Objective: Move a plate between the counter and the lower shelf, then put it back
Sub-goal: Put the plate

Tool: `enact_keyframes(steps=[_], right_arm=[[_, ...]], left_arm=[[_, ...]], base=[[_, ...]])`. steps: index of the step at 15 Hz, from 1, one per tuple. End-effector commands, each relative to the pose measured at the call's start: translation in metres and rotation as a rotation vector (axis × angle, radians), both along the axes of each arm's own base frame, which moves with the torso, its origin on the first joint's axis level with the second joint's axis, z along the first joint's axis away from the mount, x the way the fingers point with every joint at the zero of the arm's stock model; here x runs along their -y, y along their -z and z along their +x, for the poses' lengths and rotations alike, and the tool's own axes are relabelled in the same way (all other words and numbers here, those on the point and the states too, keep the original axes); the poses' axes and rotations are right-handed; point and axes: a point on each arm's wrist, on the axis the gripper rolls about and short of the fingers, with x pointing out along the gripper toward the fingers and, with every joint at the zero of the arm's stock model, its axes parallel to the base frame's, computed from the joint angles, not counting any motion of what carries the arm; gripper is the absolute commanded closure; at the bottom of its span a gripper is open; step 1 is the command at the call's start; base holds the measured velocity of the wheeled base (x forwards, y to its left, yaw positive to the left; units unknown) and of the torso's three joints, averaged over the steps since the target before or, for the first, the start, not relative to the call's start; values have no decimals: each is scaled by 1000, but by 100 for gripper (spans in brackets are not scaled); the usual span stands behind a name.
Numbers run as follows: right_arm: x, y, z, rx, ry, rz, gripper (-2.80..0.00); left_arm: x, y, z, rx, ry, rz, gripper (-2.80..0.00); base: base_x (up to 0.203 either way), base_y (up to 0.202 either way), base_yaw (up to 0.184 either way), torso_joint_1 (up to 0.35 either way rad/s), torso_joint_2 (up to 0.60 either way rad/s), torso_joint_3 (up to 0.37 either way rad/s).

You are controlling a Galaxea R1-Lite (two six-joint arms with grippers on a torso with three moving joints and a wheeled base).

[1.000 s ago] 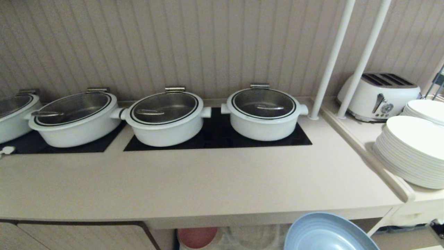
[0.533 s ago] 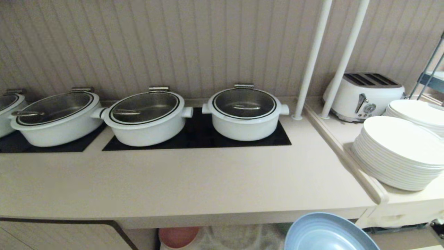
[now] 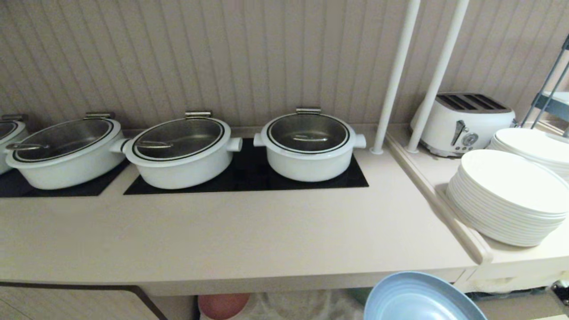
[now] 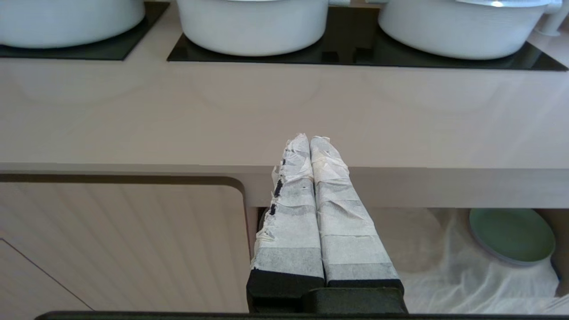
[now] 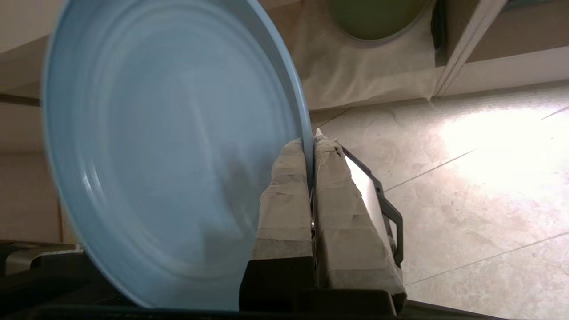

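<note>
The light blue plate [image 3: 422, 300] hangs below and in front of the counter [image 3: 249, 231], at its right end, tilted on edge. My right gripper [image 5: 311, 146] is shut on the rim of the plate [image 5: 169, 146], one taped finger on each face. The lower shelf [image 3: 306, 306] opens under the counter, lined with white cloth [image 4: 444, 275]. My left gripper [image 4: 310, 140] is shut with nothing in it. It points at the counter's front edge [image 4: 178, 115], beside the shelf opening.
A pink plate [image 3: 222, 304] and a green plate [image 4: 511, 234] lie on the shelf cloth. Four white lidded pots [image 3: 306, 144] stand on black hob panels. To the right are two white poles [image 3: 395, 75], a toaster [image 3: 462, 122] and stacked white plates [image 3: 506, 195].
The whole head view has shifted left, so the camera has moved right. The blue plate keeps its place in the picture. Neither gripper has changed.
</note>
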Motion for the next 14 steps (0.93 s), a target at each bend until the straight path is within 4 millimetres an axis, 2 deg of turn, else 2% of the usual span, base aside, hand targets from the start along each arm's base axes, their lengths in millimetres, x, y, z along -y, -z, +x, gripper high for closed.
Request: enact_keyframes(steps=[1, 14], right_arm=[[0, -1, 0, 10, 2, 6, 0], [0, -2, 2, 37, 15, 2, 0]], left_arm=[[0, 0, 0, 1, 0, -1, 0], [0, 0, 0, 1, 0, -1, 0]], base=[[0, 0, 0, 0, 0, 0], [0, 0, 0, 0, 0, 0]])
